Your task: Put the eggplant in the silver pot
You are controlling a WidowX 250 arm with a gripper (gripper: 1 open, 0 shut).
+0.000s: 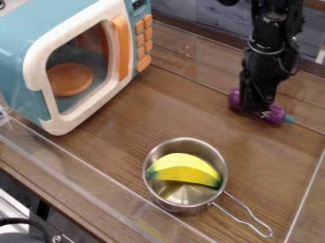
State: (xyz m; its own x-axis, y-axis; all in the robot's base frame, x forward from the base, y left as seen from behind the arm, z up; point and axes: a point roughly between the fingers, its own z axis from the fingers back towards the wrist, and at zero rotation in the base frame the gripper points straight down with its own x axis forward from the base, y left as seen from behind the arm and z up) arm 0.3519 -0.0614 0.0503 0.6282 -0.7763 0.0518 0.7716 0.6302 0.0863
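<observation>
1. Far left on the wooden table (121,142) stands the teal toy microwave (70,57). Its door is shut, and a round orange piece (70,80) shows through the window.
2. Right of that, near the front edge, sits the silver pot (191,197), upright. A yellow-green piece (187,170) lies inside it, and its thin wire handle (248,221) points toward the front right.
3. Further right and toward the back, well apart from the pot, my gripper (263,102) points straight down onto the table. Its black fingers are pinched in narrow, closed around the middle of the eggplant (272,113).
4. The eggplant lies on the table under my fingers, not in the pot. Purple shows on both sides of them, and its teal stem cap (290,120) sticks out to the right.
5. I cannot tell whether the eggplant has left the wood; it looks to be resting on it.
</observation>
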